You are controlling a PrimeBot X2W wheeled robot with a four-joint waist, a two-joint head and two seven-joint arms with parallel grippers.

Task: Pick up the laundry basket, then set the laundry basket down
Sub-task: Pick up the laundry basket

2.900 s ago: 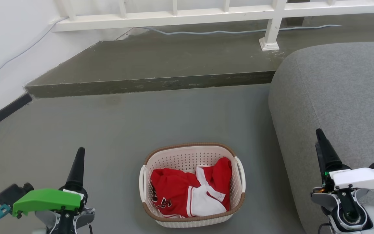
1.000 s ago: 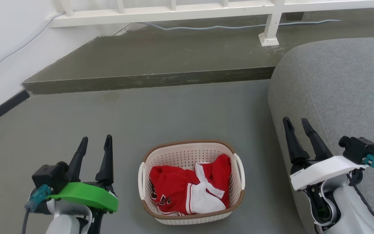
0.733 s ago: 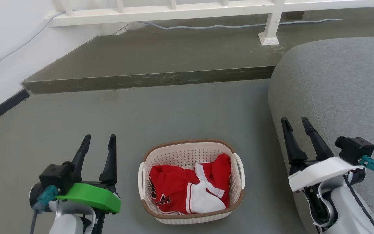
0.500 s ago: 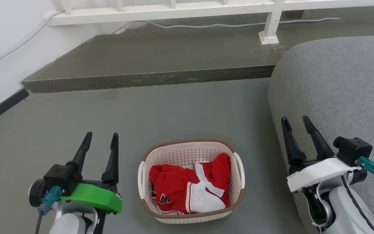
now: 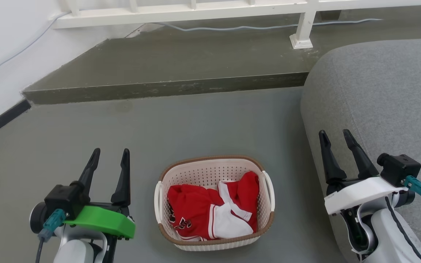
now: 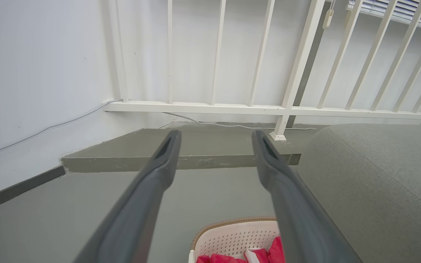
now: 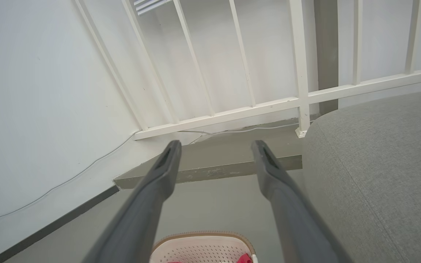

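The laundry basket [image 5: 203, 172], cream-white with a brown rim band and white side handles, stands on the grey floor at the bottom centre of the head view with red and white clothes [image 5: 210, 213] inside. Its far rim also peeks in at the bottom of the left wrist view [image 6: 232, 233] and of the right wrist view [image 7: 199, 246]. My left gripper [image 5: 110, 153] hangs open to the basket's left, apart from it. To the basket's right, my right gripper [image 5: 334, 134] is open above the sofa's edge. Both hold nothing.
A grey sofa [image 5: 382, 91] fills the right side, close to the basket. A raised concrete step [image 5: 166, 87] crosses the floor ahead, with a white railing [image 5: 210, 9] and a cable behind it. A white wall [image 5: 2, 47] with dark skirting runs along the left.
Both grippers turned from edge-on to showing both fingers apart, and the left one edged towards the basket. The head camera tilted slightly down. The basket has stayed put.
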